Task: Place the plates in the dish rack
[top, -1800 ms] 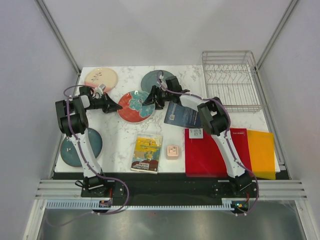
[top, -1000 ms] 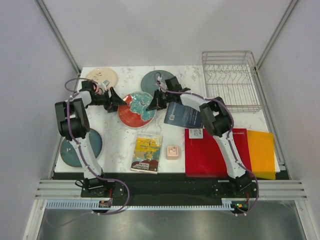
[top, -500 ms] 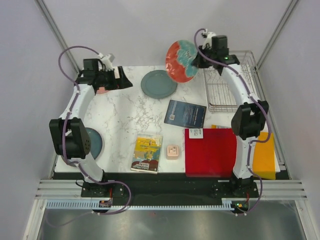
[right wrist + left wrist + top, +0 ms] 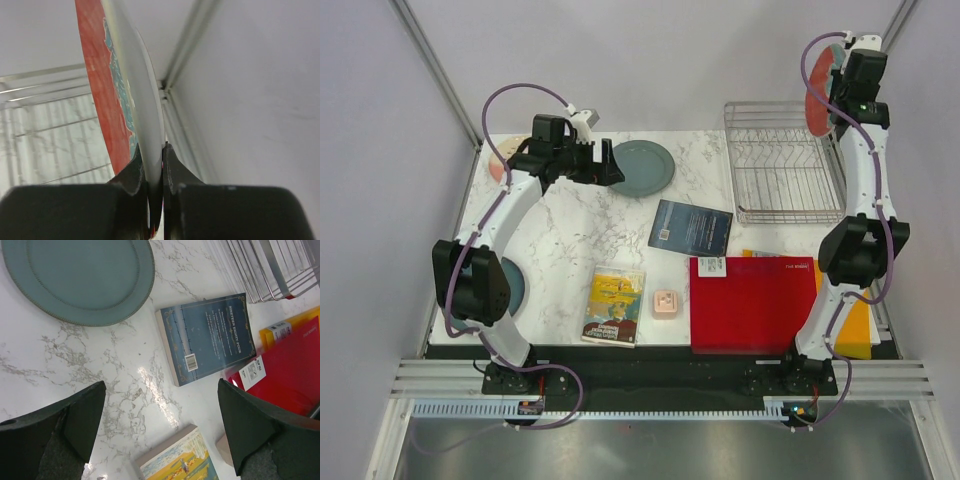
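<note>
Gripping the red plate (image 4: pixel 107 90) by its rim, the right gripper (image 4: pixel 152 152) is clamped tight on it. The plate stands on edge, a glossy red face with teal floral patches and a pale back. It hangs high at the far right, over the far right corner of the dish rack (image 4: pixel 785 165). The rack is rectangular, thin silver wire with raised sides and a row of upright prongs, with marble showing through its bars. The left gripper (image 4: pixel 161 390) is spread wide and holds nothing, hovering just left of the grey-green plate (image 4: pixel 80 275). That plate is round and matte with a beaded rim, lying flat on the white marble table (image 4: pixel 570 230) at far centre. The cream-and-pink plate (image 4: pixel 497 165) sits at the far left and the dark teal plate (image 4: pixel 513 288) at the near left, both partly hidden by the left arm. A blue book (image 4: pixel 207 337), a yellow book (image 4: pixel 615 305), a small pink block (image 4: pixel 666 303) and a flat red mat (image 4: pixel 745 305) lie nearer.
</note>
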